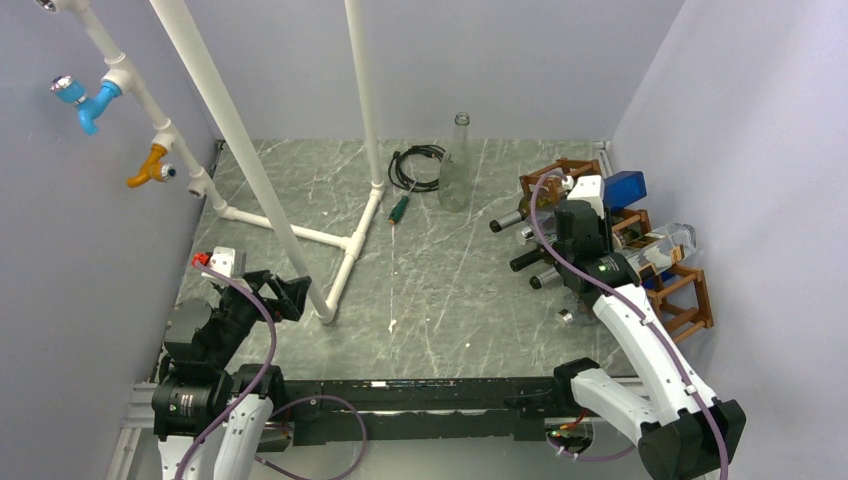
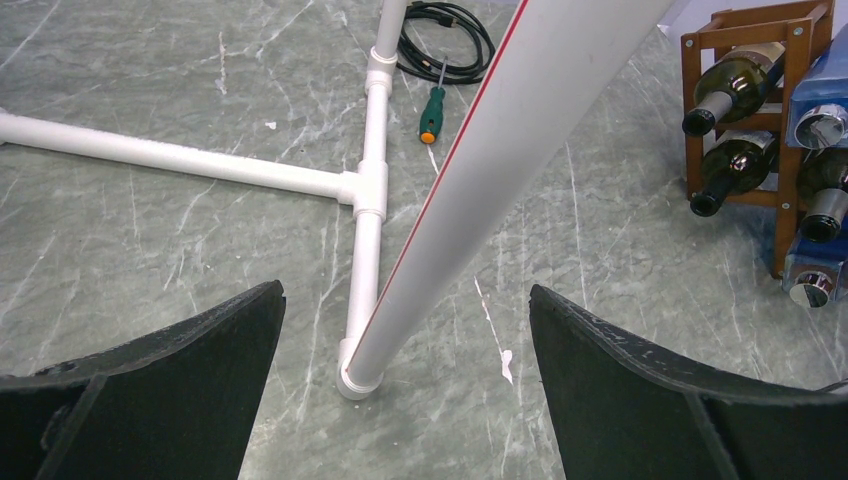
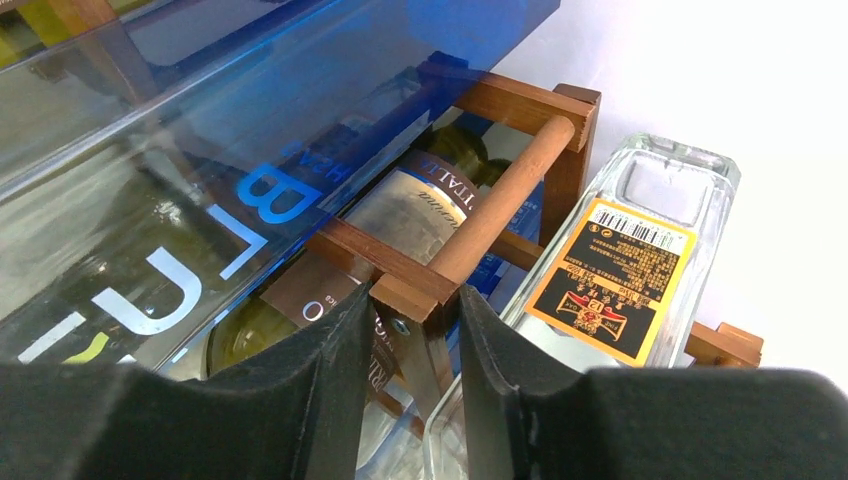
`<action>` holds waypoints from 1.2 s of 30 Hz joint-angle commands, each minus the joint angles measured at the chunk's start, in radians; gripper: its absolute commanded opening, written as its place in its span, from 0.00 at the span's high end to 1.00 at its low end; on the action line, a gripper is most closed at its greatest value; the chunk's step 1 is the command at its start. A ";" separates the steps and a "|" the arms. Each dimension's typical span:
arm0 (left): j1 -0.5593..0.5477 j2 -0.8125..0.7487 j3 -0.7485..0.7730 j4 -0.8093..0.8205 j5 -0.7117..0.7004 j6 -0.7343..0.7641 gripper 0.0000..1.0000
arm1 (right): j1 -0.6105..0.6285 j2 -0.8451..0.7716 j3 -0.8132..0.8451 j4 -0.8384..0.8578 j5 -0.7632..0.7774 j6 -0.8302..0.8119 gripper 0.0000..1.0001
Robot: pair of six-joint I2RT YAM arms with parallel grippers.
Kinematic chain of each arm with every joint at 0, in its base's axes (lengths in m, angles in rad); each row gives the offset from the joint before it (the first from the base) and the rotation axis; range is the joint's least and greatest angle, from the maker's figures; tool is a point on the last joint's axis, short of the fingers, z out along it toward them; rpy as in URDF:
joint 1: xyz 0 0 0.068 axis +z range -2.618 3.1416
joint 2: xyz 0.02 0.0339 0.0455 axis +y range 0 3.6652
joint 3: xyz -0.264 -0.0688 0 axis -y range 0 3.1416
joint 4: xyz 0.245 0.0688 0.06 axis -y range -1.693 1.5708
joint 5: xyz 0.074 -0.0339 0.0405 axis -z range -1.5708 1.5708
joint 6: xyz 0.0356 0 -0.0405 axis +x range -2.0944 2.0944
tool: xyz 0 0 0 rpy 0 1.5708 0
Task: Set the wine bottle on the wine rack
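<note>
The reddish-brown wine rack (image 1: 690,300) stands at the right of the table against the wall, with several bottles lying in its cells, necks toward the middle. In the right wrist view a blue bottle (image 3: 200,150), a dark wine bottle (image 3: 420,210) and a clear square bottle (image 3: 610,270) with an orange-black label lie in it. My right gripper (image 3: 415,295) is closed over a corner post of the wine rack (image 3: 500,190), both fingers against the wood. From above, the right gripper (image 1: 583,238) sits over the rack's front. My left gripper (image 1: 285,295) hangs open and empty at the near left.
A white pipe frame (image 1: 300,235) lies on the table's left half, and one slanted pipe (image 2: 500,150) crosses between the left fingers. At the back are a clear upright bottle (image 1: 458,165), a black cable (image 1: 418,165) and a green screwdriver (image 1: 399,210). Walls enclose three sides.
</note>
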 commanded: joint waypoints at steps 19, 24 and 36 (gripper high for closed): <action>-0.007 -0.020 0.014 0.033 0.010 -0.004 0.02 | -0.016 0.102 -0.004 0.194 -0.131 0.150 0.84; -0.009 -0.019 0.014 0.033 0.010 -0.003 0.02 | -0.014 0.155 0.020 0.226 -0.168 0.115 0.89; -0.010 -0.016 0.014 0.033 0.010 -0.004 0.01 | 0.027 0.230 0.055 0.302 -0.227 0.031 0.94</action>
